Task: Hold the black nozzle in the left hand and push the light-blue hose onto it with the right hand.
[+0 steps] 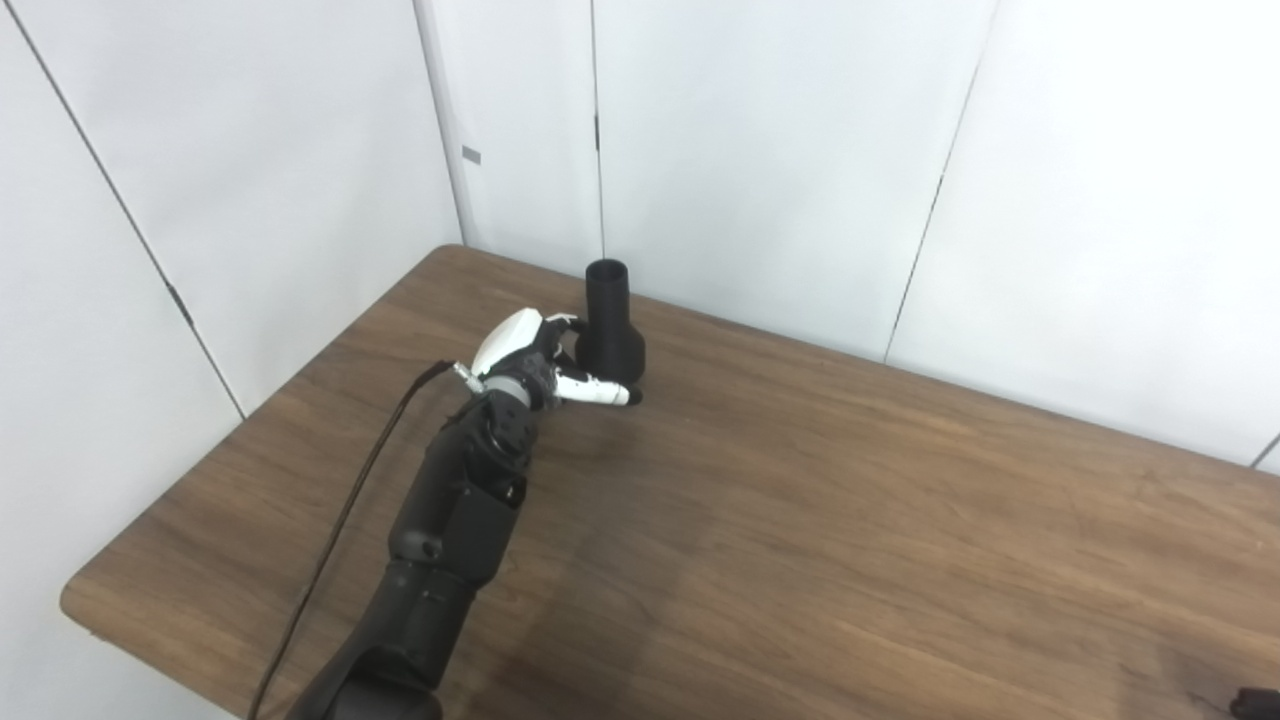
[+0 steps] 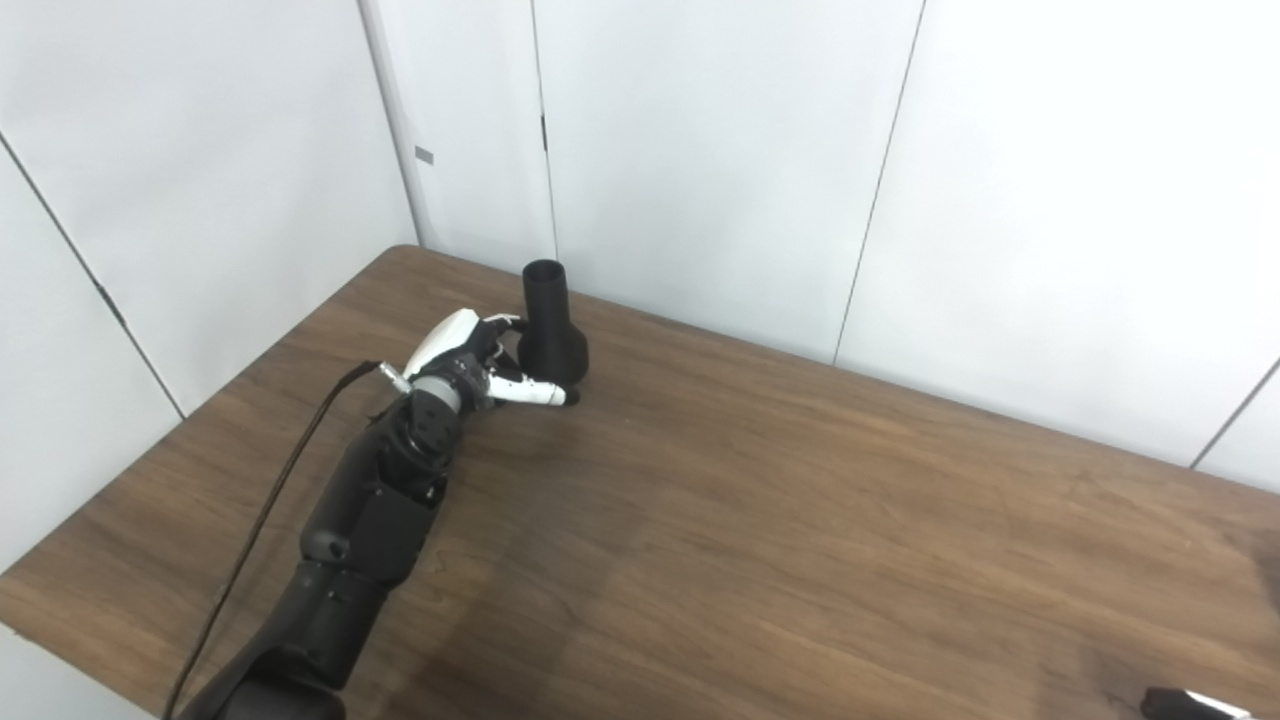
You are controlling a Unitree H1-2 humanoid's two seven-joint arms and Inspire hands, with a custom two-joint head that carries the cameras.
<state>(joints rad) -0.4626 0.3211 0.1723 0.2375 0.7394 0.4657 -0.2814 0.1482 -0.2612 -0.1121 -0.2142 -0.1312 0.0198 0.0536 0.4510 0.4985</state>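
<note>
The black nozzle [image 1: 610,330] stands upright on the wooden table [image 1: 820,520] near its far left corner, narrow end up. My left hand [image 1: 535,362] is at the nozzle's left side, at its wide base. The white thumb [image 1: 598,391] lies straight across the front of the base, and the fingers [image 1: 570,324] reach toward the back, partly hidden. The hand looks open around the nozzle, with no firm grip visible. Only a dark sliver of my right hand [image 2: 1190,705] shows at the bottom right corner. No light-blue hose is in view.
White wall panels [image 1: 760,150] rise close behind the table's far edge, just past the nozzle. A black cable [image 1: 345,520] runs along my left forearm. The table's left edge [image 1: 250,410] lies near the left arm.
</note>
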